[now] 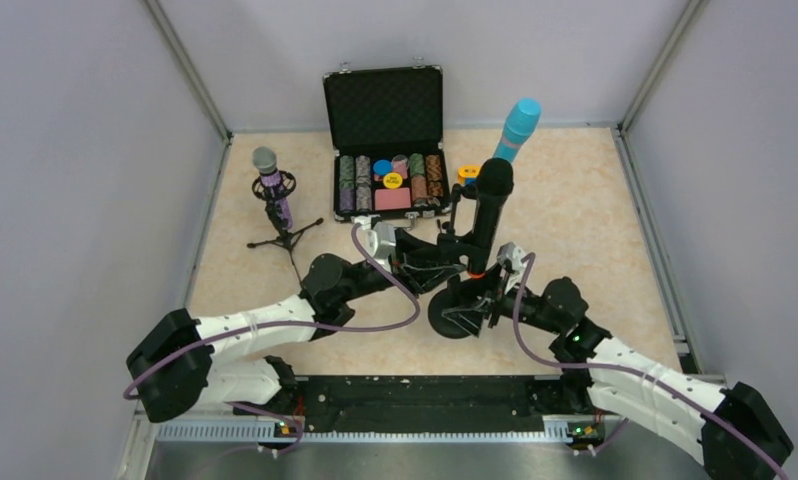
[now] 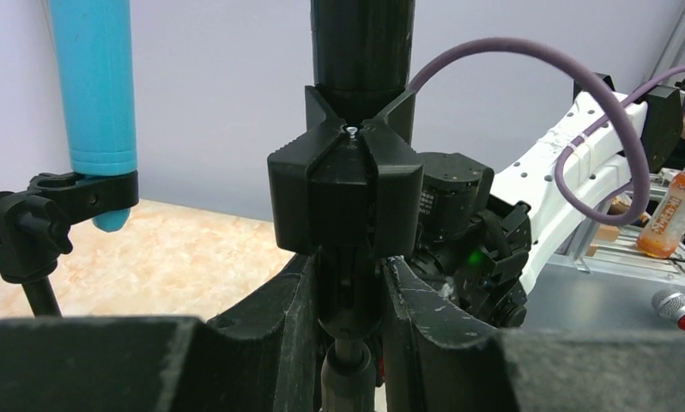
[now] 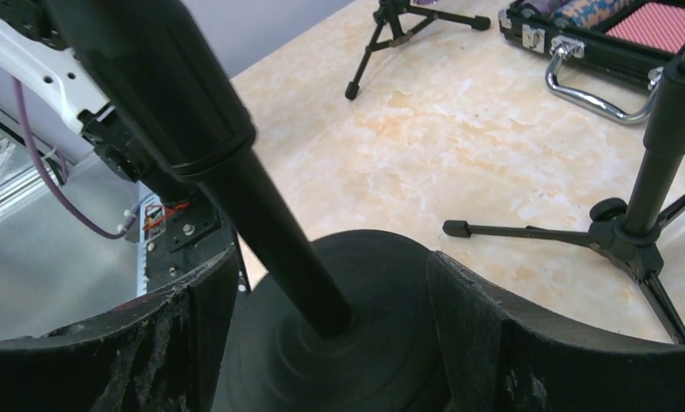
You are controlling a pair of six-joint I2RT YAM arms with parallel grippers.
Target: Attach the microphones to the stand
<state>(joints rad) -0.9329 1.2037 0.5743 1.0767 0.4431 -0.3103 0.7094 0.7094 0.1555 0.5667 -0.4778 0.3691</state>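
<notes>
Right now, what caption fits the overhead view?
Left gripper clamps the round-base stand holding the black microphone; right gripper open over its base; purple microphone and cyan microphone already mounted.

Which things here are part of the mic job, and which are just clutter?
Job:
black microphone
cyan microphone
purple microphone
round-base stand
purple one's tripod
cyan one's tripod

Lying about:
poker-chip case
loose chips beside it
orange drink bottle

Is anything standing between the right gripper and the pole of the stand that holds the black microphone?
Nothing visible does. The right gripper, open, straddles the pole just above the round base; the left gripper clamps the pole higher, under the clip.
</notes>
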